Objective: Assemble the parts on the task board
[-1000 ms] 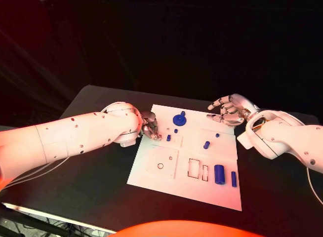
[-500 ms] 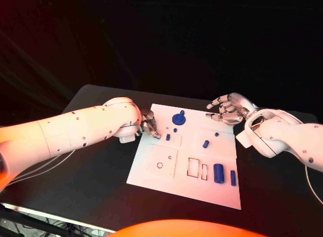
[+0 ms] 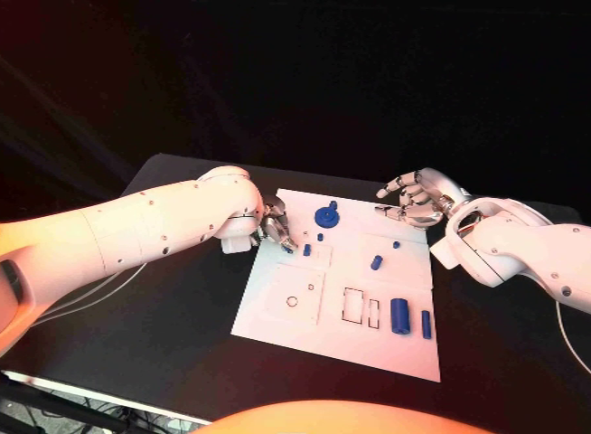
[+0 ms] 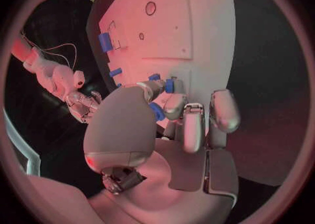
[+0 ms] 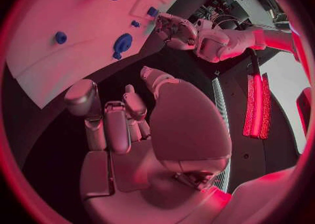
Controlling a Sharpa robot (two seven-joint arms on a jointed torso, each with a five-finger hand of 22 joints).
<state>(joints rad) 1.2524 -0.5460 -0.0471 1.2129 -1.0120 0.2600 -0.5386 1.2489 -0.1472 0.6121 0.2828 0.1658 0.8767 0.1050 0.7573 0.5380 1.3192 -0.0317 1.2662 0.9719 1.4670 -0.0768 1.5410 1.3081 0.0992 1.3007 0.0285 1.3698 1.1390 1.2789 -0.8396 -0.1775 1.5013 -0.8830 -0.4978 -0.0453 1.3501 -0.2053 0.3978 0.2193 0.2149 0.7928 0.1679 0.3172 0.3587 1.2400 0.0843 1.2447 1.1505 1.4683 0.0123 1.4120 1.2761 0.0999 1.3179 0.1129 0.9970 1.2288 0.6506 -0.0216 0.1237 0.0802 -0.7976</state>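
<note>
The task board (image 3: 309, 316) is lying flat on the black desk (image 3: 153, 334), between the two arms. The left hand (image 3: 272, 226) is hovering over the board's far left corner, its fingers (image 4: 190, 124) curling downward. In the left wrist view a small blue peg (image 4: 169, 86) is sitting just beyond the fingertips and a second blue piece (image 4: 156, 111) is showing between thumb and fingers; I cannot tell whether the hand is pinching it or merely hanging above it.

The right hand (image 3: 419, 201) is hanging off the board's far right corner, over bare desk, fingers (image 5: 112, 124) apart and loosely bent, holding nothing.

Just beside the left fingers, toward the right hand, the blue round gear-like part (image 3: 328, 217) is resting on the board. Between the two hands a short blue peg (image 3: 377, 263) is lying tilted. Well away from both hands, on the board's near right area, a thick blue cylinder (image 3: 400, 316) is lying next to a thinner blue pin (image 3: 426, 325), beside the rectangular slots (image 3: 362, 307). A small round hole (image 3: 293, 301) is showing on the near left side.
</note>
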